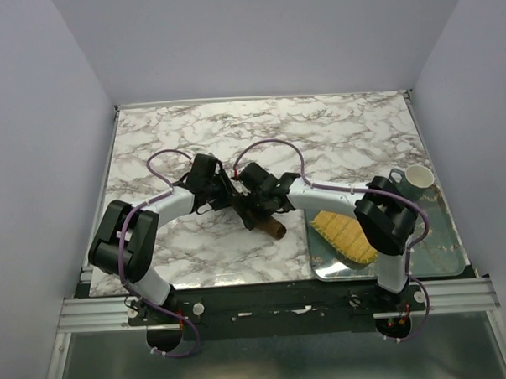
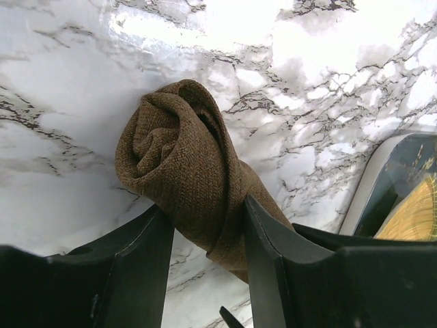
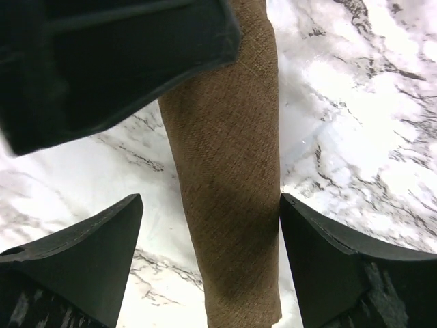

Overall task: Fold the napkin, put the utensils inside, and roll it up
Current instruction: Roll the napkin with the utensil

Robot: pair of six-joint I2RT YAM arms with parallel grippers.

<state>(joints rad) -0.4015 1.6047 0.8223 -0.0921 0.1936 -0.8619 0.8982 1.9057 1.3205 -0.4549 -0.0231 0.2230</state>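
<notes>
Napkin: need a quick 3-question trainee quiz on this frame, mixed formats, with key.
1. True or false: the napkin lies flat and unfolded.
2. Multiple choice: what is the yellow woven mat resting on? A) the tray B) a wooden board C) a stack of plates
3. Fill in: the ___ pincer is open astride the roll, while the other pinches it near one end.

Key
1. False. It is rolled into a tight tube.
2. A
3. Right. The right pincer shows marble between a finger and the cloth, while the left pincer presses in on both sides.
</notes>
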